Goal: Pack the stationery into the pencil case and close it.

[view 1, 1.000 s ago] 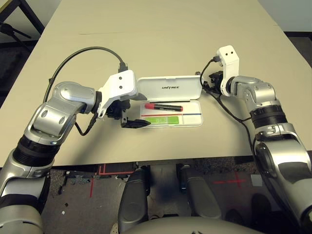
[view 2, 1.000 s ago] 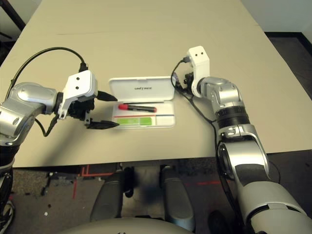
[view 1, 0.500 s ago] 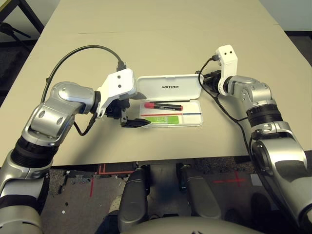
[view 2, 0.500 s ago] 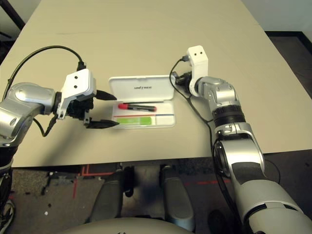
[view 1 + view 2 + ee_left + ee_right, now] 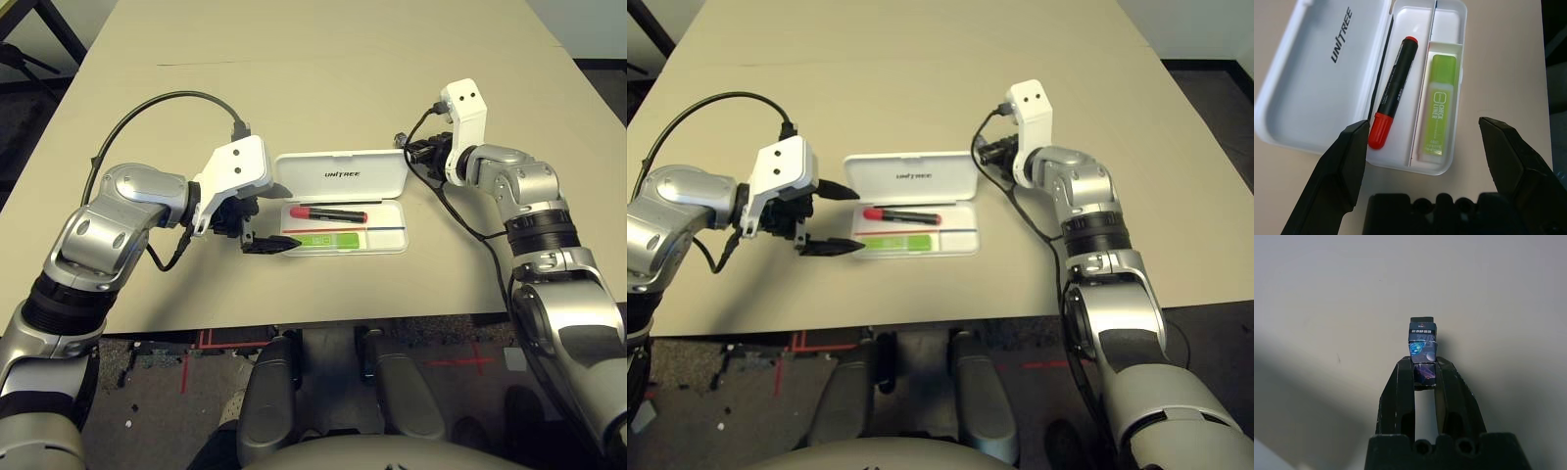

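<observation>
Surface (image 5: 333, 88): carries the case, its near edge beyond the robot's body.

Case (image 5: 345, 240): white, lying open, between the two pincers. Lid (image 5: 340, 179): swung back on the far side, marked UNITREE.

Left pincer (image 5: 1422, 142): fingers spread wide, at the case's left end, gripping nothing.

Right pincer (image 5: 1424, 374): just beyond the case's right end, fingers closed on the block, pinching it from both sides.

Marker (image 5: 1393, 93): red and black, lying slantwise in the case's wider compartment, the one beside the lid.

Highlighter (image 5: 1438, 105): green, in the narrower compartment on the robot's side, lying lengthwise.

Block (image 5: 1423, 345): dark, with blue and purple print, outside the case, its far end projecting past the fingertips.

Thin lines: one black (image 5: 1382, 63), along the hinge side; one red (image 5: 323, 230), along the divider.
</observation>
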Robot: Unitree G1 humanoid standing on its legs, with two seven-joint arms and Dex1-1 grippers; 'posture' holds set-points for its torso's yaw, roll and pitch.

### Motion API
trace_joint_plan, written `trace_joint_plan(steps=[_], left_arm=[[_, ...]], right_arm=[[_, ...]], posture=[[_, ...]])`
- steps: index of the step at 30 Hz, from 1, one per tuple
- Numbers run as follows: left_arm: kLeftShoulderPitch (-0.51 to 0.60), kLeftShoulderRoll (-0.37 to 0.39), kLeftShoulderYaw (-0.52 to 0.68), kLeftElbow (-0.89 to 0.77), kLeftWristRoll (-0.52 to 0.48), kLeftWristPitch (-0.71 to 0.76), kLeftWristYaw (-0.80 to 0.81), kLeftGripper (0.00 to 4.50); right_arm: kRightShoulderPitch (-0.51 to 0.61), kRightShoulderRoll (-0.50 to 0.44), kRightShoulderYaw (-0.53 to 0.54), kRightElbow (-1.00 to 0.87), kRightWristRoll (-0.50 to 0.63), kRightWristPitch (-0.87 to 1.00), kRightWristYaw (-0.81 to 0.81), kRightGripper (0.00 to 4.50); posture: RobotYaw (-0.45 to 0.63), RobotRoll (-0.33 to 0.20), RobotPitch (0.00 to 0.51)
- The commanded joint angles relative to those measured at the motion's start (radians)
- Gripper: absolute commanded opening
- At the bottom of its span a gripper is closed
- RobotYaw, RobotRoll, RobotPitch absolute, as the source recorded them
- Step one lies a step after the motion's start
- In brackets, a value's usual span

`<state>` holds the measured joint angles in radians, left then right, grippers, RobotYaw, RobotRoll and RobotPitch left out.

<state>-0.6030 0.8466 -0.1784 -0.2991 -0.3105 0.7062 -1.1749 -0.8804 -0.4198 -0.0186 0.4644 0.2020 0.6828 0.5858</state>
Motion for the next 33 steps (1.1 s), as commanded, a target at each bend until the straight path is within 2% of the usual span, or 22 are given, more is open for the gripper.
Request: trace_joint_plan(steps=[1,7,12,18,22,27,33], left_arm=[[-0.005,0.005,-0.013,-0.001,-0.004,-0.004,-0.002,4.50],[-0.009,0.028,0.005,-0.034,-0.020,0.022,-0.008,4.50],[-0.018,0.042,0.018,0.014,-0.021,-0.005,-0.022,4.50],[-0.026,0.038,0.014,0.088,-0.006,-0.058,-0.038,4.50],[-0.047,0.036,0.019,0.147,-0.002,-0.090,-0.045,4.50],[-0.040,0.041,0.034,0.160,-0.017,-0.115,-0.060,4.50],[-0.013,0.046,0.051,0.141,-0.031,-0.122,-0.071,4.50]], right_arm=[[0.032,-0.031,-0.029,-0.070,0.024,0.036,0.017,0.30],[0.097,-0.167,-0.062,-0.244,0.086,0.109,0.117,0.30],[0.144,-0.279,-0.071,-0.324,0.135,0.154,0.209,0.30],[0.211,-0.369,-0.078,-0.356,0.148,0.087,0.302,0.30],[0.256,-0.432,-0.057,-0.379,0.163,0.031,0.423,0.30],[0.302,-0.456,-0.054,-0.395,0.191,-0.109,0.583,0.30],[0.287,-0.451,-0.007,-0.359,0.192,-0.239,0.753,0.30]], posture=[[0.00,0.000,0.243],[-0.01,0.000,0.237],[-0.03,0.000,0.231],[-0.05,0.000,0.228],[-0.06,0.000,0.223],[-0.05,0.000,0.217],[-0.05,0.000,0.201]])
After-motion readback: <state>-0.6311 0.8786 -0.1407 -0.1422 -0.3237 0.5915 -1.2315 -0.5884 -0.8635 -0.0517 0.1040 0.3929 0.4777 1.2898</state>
